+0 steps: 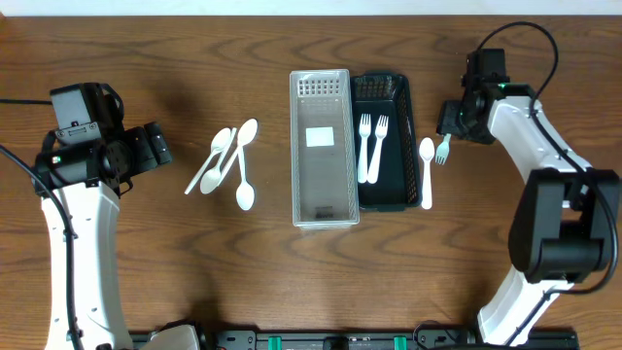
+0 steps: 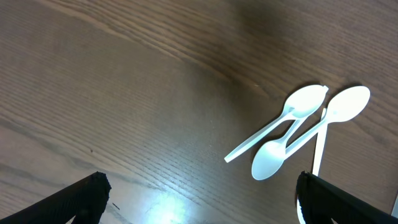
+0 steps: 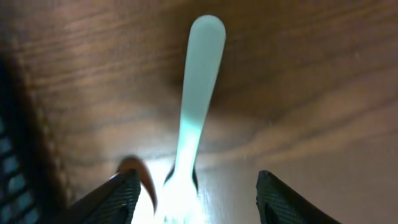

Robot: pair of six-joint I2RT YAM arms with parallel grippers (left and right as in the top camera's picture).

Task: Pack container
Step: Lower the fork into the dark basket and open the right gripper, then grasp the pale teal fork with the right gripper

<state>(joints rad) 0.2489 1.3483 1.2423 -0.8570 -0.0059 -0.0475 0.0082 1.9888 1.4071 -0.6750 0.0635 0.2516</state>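
Observation:
A grey plastic container [image 1: 324, 146] stands mid-table with a black tray [image 1: 389, 141] beside it holding two white forks [image 1: 372, 146]. Four white spoons [image 1: 229, 163] lie left of the container; they also show in the left wrist view [image 2: 305, 130]. One white spoon [image 1: 426, 165] lies right of the black tray. A white fork [image 1: 443, 150] lies beside it, under my right gripper [image 1: 457, 119], which is open with the fork [image 3: 193, 112] between its fingers [image 3: 199, 199]. My left gripper [image 1: 155, 146] is open and empty, left of the spoons; its fingers [image 2: 199, 199] hover over bare wood.
The table is dark wood [image 1: 146, 253]. The black tray's mesh wall [image 3: 15, 155] shows at the left edge of the right wrist view, close to the gripper's left finger.

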